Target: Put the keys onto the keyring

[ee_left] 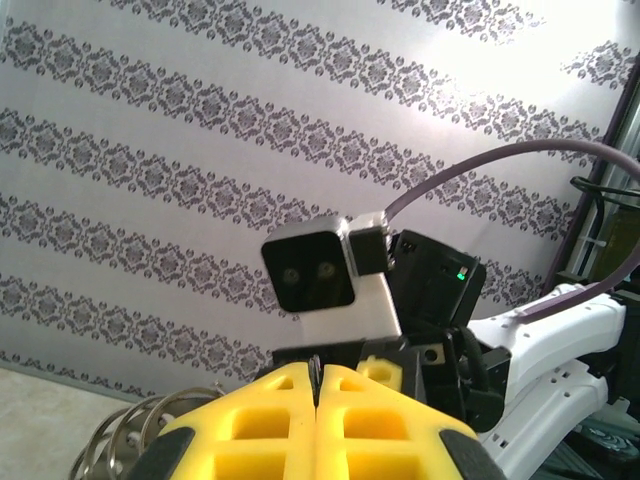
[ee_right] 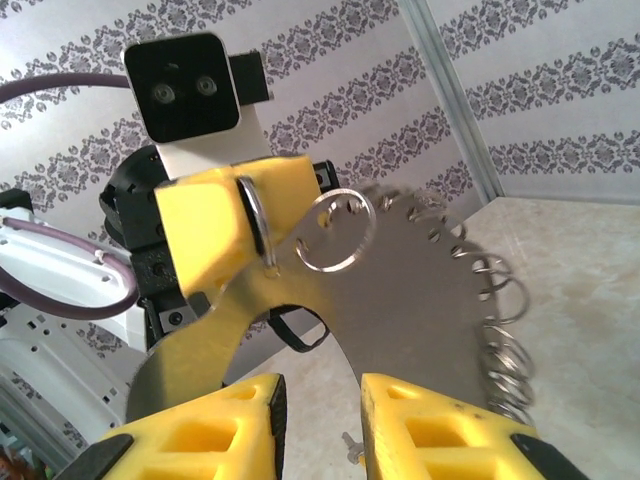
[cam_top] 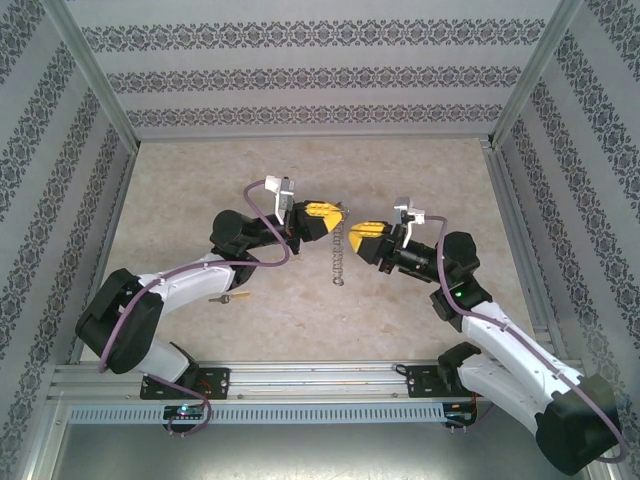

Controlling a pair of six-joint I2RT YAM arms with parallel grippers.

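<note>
Keyring (cam_top: pixel 339 258) is up off the surface (cam_top: pixel 300 170), dangling as a grey coil from the left hand (cam_top: pixel 340 213), whose yellow fingers are pressed together on its top loop. The right hand (cam_top: pixel 352 236) faces it, just beside it, fingers (ee_right: pixel 430 430) apart with nothing between them. From the right wrist, one loop shows pinched in that left grip, coils trailing below. The key (cam_top: pixel 228 298) lies on the surface near the left arm, well apart from the keyring.
</note>
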